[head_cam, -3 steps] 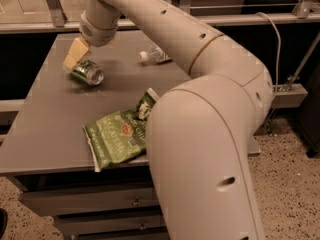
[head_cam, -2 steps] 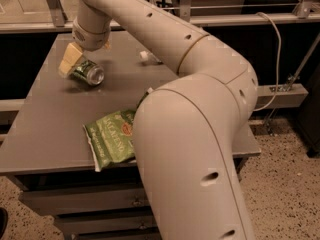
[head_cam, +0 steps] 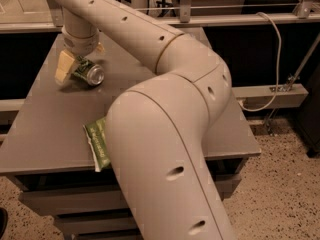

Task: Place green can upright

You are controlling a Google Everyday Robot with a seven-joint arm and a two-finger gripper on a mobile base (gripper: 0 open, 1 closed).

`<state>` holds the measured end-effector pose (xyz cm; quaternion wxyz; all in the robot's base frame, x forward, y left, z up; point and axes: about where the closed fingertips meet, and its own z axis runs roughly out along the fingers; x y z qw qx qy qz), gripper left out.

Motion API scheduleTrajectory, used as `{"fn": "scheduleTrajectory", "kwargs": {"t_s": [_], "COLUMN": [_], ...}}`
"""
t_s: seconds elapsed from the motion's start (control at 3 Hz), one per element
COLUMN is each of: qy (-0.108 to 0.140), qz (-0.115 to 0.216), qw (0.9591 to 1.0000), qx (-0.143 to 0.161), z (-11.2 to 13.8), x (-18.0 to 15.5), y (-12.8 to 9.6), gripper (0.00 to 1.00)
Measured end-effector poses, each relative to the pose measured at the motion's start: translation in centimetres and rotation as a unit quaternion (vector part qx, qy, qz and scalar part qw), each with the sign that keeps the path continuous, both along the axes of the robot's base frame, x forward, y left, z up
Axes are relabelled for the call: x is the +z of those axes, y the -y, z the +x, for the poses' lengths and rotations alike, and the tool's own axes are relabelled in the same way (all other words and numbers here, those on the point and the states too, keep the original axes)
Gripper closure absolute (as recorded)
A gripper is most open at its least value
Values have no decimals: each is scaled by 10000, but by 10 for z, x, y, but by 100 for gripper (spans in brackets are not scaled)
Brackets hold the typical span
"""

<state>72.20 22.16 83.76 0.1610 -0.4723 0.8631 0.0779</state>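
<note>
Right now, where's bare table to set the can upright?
Bare: table front-left, between can and bag. Also the right edge past the arm. Crowded: far left, gripper at the can; arm hides the middle.

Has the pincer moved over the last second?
Yes. Against the table, the pincer has slid left in view and toward the front edge, beside the green can, which has stayed put.

Grey table with green can on its side, gripper at it, green bag near front edge
</note>
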Motion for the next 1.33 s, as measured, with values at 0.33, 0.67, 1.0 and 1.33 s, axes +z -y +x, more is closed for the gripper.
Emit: {"fn": "scheduleTrajectory", "kwargs": {"t_s": [0.33,0.67,1.0,1.33], "qy": [20,73,112,284], "qz": [-306,-601,-709,-545], "qw": [9995,9980,9971,9978], "qx": [81,199,254,235], "z": [0,1,3,8], "x": [-5,-4,-1,23], "y": [-5,-10,-12,-3], "gripper": [0,25,49,80]}}
